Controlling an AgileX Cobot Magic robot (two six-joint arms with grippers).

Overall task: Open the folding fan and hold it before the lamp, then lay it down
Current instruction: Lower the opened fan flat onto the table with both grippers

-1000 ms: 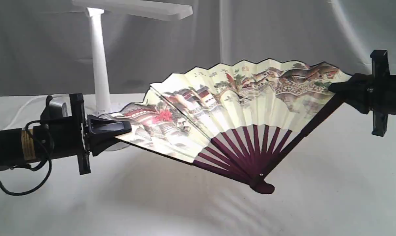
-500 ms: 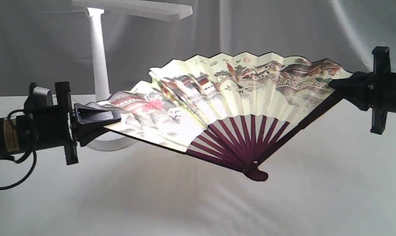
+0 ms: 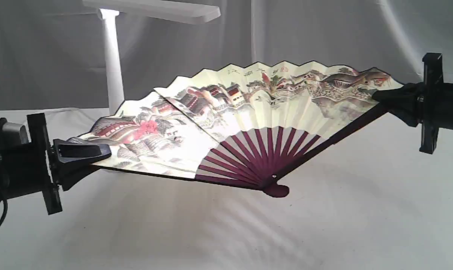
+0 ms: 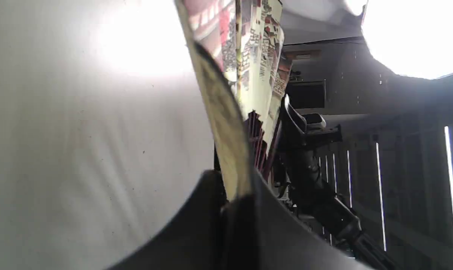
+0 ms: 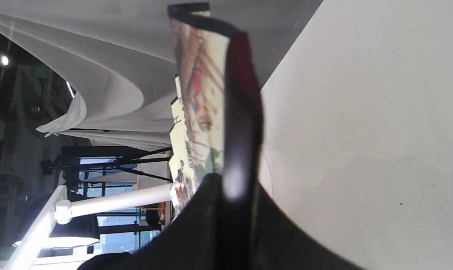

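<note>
The folding fan hangs spread wide above the white cloth, its painted village side facing the exterior view and its maroon ribs meeting at a pivot low in the middle. My left gripper is shut on the fan's left guard; the wrist view shows the fan edge-on, pinched between the fingers of my left gripper. My right gripper is shut on the right guard, seen as a dark maroon strip of the fan clamped in my right gripper. The lamp stands behind the fan's left half, lit.
White cloth covers the table, and grey drapes hang behind. The lamp's stem and bar head also show in the right wrist view. The right arm appears beyond the fan in the left wrist view.
The left gripper has moved left and down with its guard, spreading the fan wider. The pivot has shifted left and up, and the lamp's base is now hidden behind the fan.
</note>
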